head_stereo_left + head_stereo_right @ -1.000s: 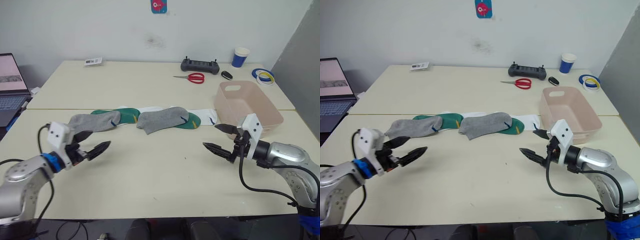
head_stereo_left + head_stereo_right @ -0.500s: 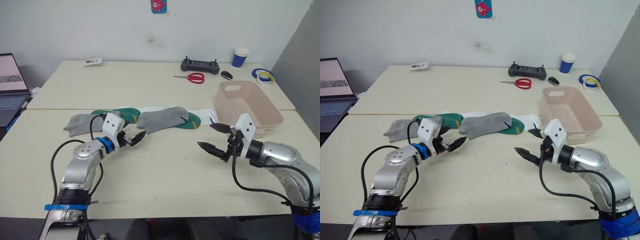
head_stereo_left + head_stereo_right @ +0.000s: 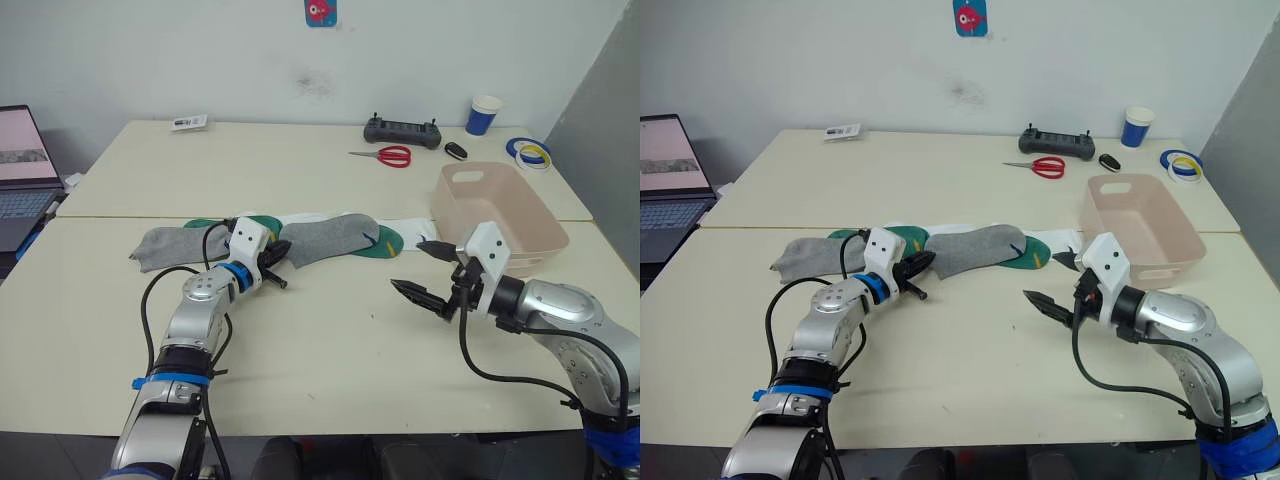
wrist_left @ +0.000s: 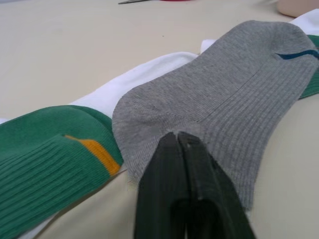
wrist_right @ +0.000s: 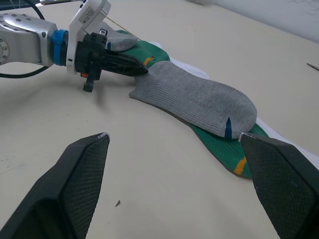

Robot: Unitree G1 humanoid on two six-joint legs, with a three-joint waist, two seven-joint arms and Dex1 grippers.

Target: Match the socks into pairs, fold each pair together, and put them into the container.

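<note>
From the head cameras, a row of soft knit socks is lying across the middle of the pale, matte tabletop. A plain grey sock is resting flat at the left end, a dark green sock with a yellow mark is lying next to it, and a second grey sock is draped over white ones and another green sock. The left pincer is reaching to the near left edge of that second grey sock, its black fingers pressed together at the fabric. The right pincer is hovering above the tabletop just right of the row, its fingers spread wide with nothing between them. The container, a smooth pale pink tub with rounded corners and a slot handle, is standing to the right of the socks and beyond the right pincer. Far across the tabletop are sitting red-handled scissors, a black controller and a blue paper cup.

In the left wrist view, the two smooth black fingers are closing together on the edge of the ribbed grey sock, at its rounded end. A green ribbed sock with an orange-yellow stripe is lying beside it, with white fabric showing underneath.

In the right wrist view, two broad fingers with textured pads are standing far apart. Between them, further off, the grey sock is lying over a green one, and the left pincer is touching its edge.
</note>
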